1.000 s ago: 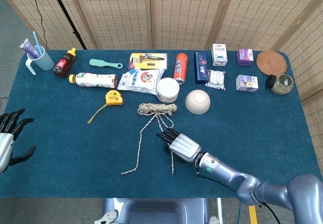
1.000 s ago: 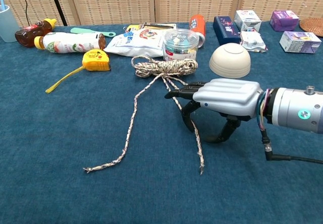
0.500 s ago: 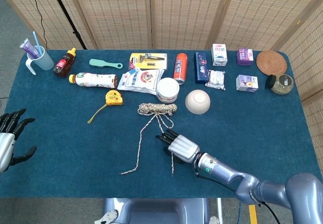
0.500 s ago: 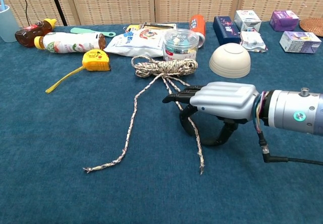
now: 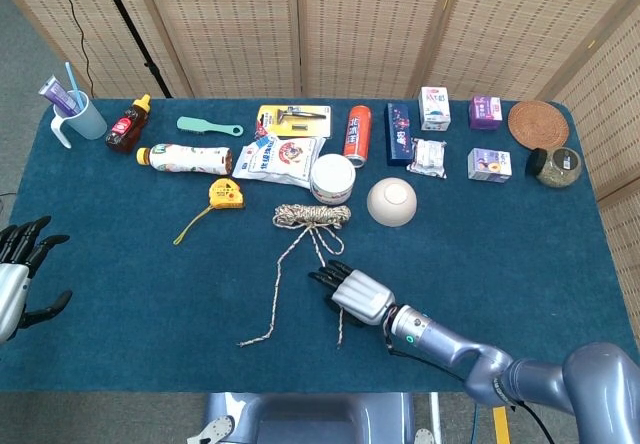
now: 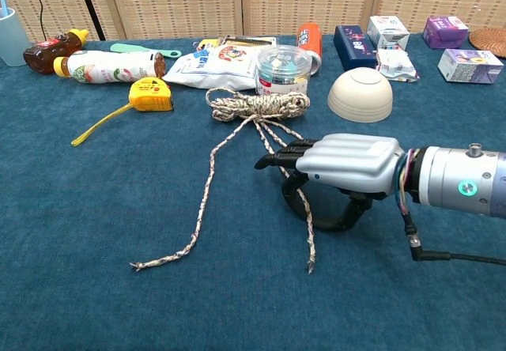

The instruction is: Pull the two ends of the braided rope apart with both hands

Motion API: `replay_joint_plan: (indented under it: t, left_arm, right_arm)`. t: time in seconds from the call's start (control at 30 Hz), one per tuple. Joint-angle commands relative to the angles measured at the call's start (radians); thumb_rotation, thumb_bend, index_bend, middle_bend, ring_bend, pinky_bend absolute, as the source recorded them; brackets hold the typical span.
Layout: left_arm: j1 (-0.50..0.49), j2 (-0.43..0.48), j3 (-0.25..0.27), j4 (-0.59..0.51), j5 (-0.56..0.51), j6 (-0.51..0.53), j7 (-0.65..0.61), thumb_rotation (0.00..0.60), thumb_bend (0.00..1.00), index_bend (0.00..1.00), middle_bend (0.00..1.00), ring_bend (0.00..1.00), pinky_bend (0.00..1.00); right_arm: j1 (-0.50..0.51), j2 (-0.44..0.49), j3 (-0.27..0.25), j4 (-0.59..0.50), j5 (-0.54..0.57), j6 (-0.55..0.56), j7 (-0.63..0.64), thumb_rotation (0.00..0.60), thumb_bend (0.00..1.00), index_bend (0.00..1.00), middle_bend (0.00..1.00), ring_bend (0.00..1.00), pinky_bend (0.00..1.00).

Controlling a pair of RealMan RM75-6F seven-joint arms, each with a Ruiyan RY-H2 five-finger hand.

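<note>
The right hand (image 6: 336,169) curls its fingers around the braided rope (image 6: 257,107)'s right strand, while the left hand (image 5: 18,269) hovers wide at the desk (image 5: 120,254)'s left edge

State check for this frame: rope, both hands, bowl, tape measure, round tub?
braided rope: bundled, two loose ends trailing on the cloth
right hand: over the right rope end, fingers curled around it
left hand: open, above the table's left edge
bowl: upside down
tape measure: strap pulled out
round tub: lid on
</note>
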Motion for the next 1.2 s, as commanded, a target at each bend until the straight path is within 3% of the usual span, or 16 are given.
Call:
replay_joint_plan:
  t: [0.03,0.67,1.0,1.2]
  left_arm:
    - [0.000,0.000,0.000,0.001,0.000,0.000,0.000,0.600,0.24,0.21,0.07,0.05,0.00]
    - [0.002,0.005,0.001,0.004,0.002,0.004,-0.011,0.600,0.24,0.21,0.07,0.05,0.00]
    - [0.005,0.007,0.002,0.007,0.004,0.007,-0.016,0.600,0.24,0.21,0.07,0.05,0.00]
    - [0.004,0.006,0.002,0.008,0.005,0.005,-0.017,0.600,0.24,0.21,0.07,0.05,0.00]
  right_arm:
    - [-0.001,-0.004,0.000,0.001,0.002,0.000,0.000,0.600,0.35,0.52,0.05,0.00,0.00]
    - [-0.003,-0.023,0.003,0.009,0.021,-0.005,-0.017,0.600,0.35,0.50,0.06,0.00,0.00]
    - [-0.002,-0.028,0.004,0.009,0.025,-0.007,-0.017,0.600,0.35,0.54,0.10,0.00,0.00]
    - [-0.003,-0.031,0.007,0.011,0.026,0.000,-0.013,0.600,0.40,0.57,0.13,0.00,0.00]
